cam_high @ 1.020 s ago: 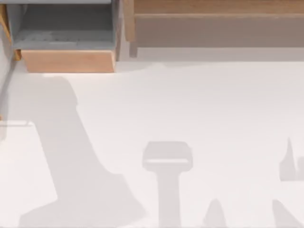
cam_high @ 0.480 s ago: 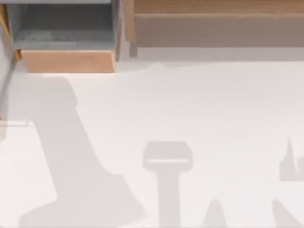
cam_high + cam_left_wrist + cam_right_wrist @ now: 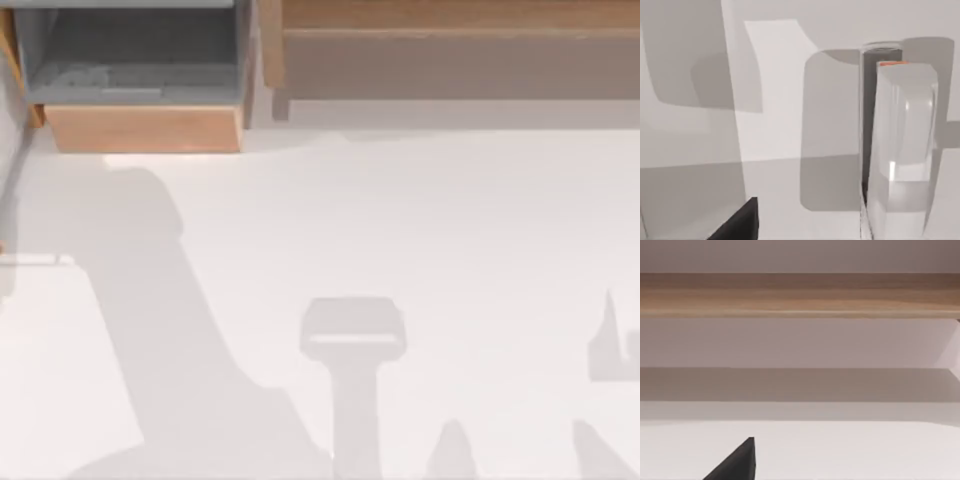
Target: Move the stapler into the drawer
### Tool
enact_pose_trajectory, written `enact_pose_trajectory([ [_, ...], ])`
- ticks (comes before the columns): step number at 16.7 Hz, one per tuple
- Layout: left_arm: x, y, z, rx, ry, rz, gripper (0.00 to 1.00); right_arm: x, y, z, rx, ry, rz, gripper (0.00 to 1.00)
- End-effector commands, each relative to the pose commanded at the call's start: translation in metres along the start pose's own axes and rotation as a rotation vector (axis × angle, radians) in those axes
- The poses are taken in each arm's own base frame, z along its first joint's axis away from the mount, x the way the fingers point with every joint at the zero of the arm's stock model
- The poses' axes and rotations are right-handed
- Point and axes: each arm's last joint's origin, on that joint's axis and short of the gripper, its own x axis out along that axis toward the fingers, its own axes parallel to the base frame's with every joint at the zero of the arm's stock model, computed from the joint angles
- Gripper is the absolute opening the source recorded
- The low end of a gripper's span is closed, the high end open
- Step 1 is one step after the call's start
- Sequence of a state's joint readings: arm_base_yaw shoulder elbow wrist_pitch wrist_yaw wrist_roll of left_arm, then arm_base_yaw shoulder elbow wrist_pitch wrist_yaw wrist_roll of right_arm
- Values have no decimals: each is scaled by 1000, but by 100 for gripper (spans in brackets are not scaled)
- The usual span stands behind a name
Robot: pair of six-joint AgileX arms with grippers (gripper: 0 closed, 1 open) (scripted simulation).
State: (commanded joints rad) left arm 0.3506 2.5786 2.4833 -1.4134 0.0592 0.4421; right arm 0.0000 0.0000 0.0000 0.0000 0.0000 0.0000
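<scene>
Standing at the bench's (image 3: 420, 220) far left corner in the top view, the drawer (image 3: 140, 128) is pulled out. In the left wrist view the whitish glossy stapler (image 3: 900, 145) looms close; whether either tool grips anything, I cannot tell. Rightward runs the wooden unit (image 3: 450, 50).

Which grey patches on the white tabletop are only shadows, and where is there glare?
Top view: the T-shaped patch and the broad slanted band below the tan-fronted grey drawer are flat shadows. Left wrist view: glossy highlights streak the whitish-silver stapler, which is ringed by rounded shadow.
</scene>
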Motion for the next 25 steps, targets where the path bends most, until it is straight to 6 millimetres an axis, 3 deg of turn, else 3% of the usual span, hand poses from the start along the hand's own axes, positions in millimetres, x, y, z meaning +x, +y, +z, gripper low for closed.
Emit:
enact_pose_trajectory([
  [4,-48,10,-13,144,-209,44,100,0,0,0,0,0,0,100],
  [7,-77,34,-32,276,-397,158,100,0,0,0,0,0,0,100],
  [12,-94,86,-79,513,-620,497,100,0,0,0,0,0,0,100],
  [15,-81,111,-115,650,-666,733,100,0,0,0,0,0,0,100],
  [19,-40,122,-164,814,-664,993,100,0,0,0,0,0,0,100],
  [22,-2,109,-197,917,-673,1122,100,0,0,0,0,0,0,100],
  [25,30,81,-222,1004,-725,1201,100,0,0,0,0,0,0,100],
])
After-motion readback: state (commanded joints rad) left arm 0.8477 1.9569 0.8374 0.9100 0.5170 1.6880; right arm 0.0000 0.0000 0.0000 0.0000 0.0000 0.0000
